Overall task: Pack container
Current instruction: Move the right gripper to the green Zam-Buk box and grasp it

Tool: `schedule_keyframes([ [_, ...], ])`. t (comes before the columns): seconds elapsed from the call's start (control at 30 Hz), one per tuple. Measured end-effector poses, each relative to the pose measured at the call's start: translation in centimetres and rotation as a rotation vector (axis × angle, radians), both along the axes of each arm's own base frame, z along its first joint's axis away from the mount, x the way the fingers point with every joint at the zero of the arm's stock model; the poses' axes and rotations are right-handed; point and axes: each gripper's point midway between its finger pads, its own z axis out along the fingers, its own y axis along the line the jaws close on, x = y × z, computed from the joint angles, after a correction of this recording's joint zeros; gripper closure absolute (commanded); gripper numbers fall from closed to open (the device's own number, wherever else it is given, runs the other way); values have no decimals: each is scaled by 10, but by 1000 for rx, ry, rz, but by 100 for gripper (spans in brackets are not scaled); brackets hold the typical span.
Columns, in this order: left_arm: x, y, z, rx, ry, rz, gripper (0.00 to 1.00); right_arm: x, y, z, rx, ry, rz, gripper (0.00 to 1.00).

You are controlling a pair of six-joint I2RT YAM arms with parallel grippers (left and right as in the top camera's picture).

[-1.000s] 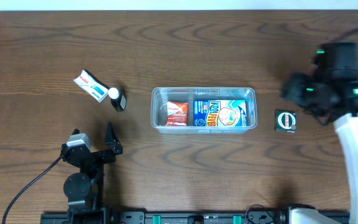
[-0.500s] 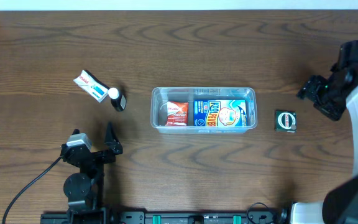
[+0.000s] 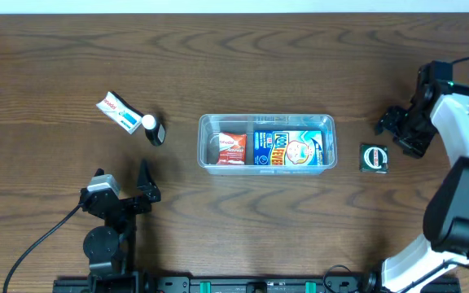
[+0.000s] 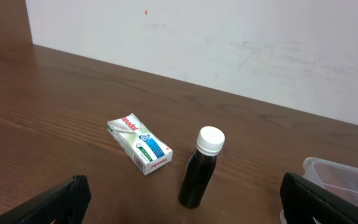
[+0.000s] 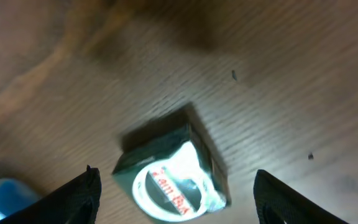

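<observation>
The clear plastic container (image 3: 267, 120) sits mid-table and holds a red packet (image 3: 232, 148) and a blue-and-white flat box (image 3: 287, 149). A small dark green box with a round white label (image 3: 374, 158) lies right of it; in the right wrist view it (image 5: 169, 175) lies between the open fingers of my right gripper (image 5: 176, 199). My right gripper (image 3: 396, 130) hovers just right of that box. My left gripper (image 3: 129, 191) is open and empty at front left. A dark bottle with a white cap (image 4: 202, 167) and a white packet (image 4: 140, 143) lie ahead of it.
The bottle (image 3: 154, 129) and the white packet (image 3: 118, 111) lie left of the container. The container's corner (image 4: 340, 174) shows at the right edge of the left wrist view. A pale wall stands beyond the table's far edge.
My right arm came down near the small dark green box and now hovers just right of it. The left arm and the objects have not moved.
</observation>
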Motion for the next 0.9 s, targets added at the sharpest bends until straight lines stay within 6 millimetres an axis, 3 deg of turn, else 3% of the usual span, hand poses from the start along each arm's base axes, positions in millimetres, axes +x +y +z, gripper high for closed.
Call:
schedule_keyframes([
  [0.27,0,0,0,0,0,0,2,-4,9,-13,-4,40,180,17],
  [0.43,0,0,0,0,0,0,2,-3,15,-17,-14,31,292,7],
  [0.63,0,0,0,0,0,0,2,-11,24,-35,-16,38,383,3],
  [0.73,0,0,0,0,0,0,2,-17,27,-44,-13,46,407,5],
  [0.9,0,0,0,0,0,0,2,-22,31,-49,-9,59,439,19],
])
